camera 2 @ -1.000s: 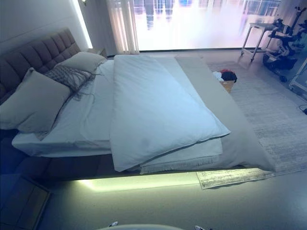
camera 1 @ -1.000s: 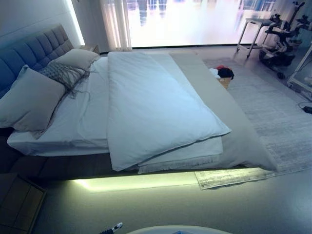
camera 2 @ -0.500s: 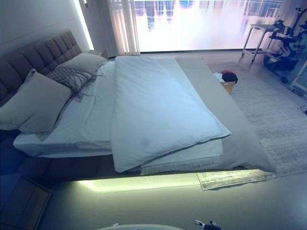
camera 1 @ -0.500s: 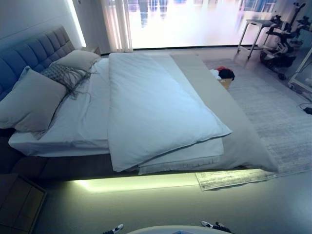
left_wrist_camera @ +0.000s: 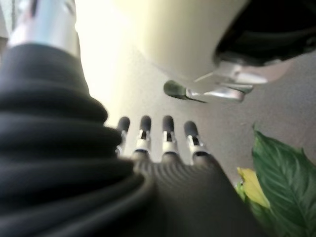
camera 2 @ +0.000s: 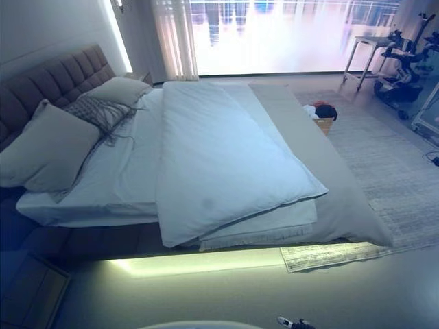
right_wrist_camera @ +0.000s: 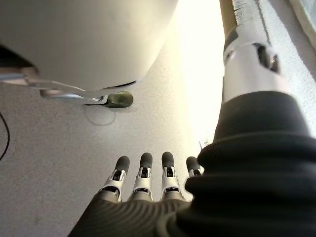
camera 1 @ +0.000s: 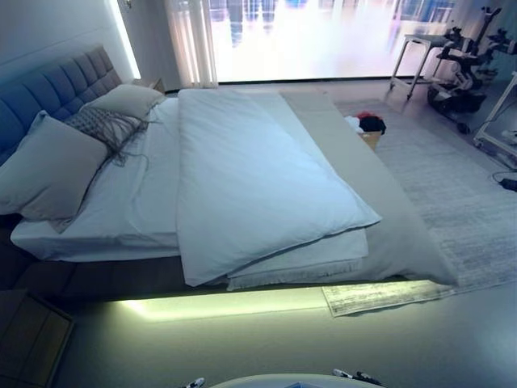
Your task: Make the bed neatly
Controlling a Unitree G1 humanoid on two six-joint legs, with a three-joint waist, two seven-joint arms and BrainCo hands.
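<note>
The bed (camera 1: 97, 279) lies across the eye views with its grey headboard (camera 1: 56, 81) at the left. A white duvet (camera 1: 250, 178) lies folded over its middle, skewed, its near corner hanging past the edge. The white sheet (camera 1: 129, 202) is bare beside it. A grey bedspread (camera 1: 388, 218) covers the foot end. Two pillows (camera 1: 48, 166) (camera 1: 125, 97) and a fringed grey cushion (camera 1: 101, 125) lie by the headboard. My left hand (left_wrist_camera: 168, 163) and right hand (right_wrist_camera: 143, 187) hang over the floor, fingers straight and empty, away from the bed.
A basket of clothes (camera 1: 367, 125) stands on a pale rug (camera 1: 460, 194) beyond the bed's foot. A table and equipment (camera 1: 420, 48) stand at the back right. A nightstand (camera 1: 28, 339) is at the near left. A green plant leaf (left_wrist_camera: 284, 182) shows in the left wrist view.
The view has shifted slightly. My right hand's fingertips have come into the bottom edge of the eye views. The bedding has not moved.
</note>
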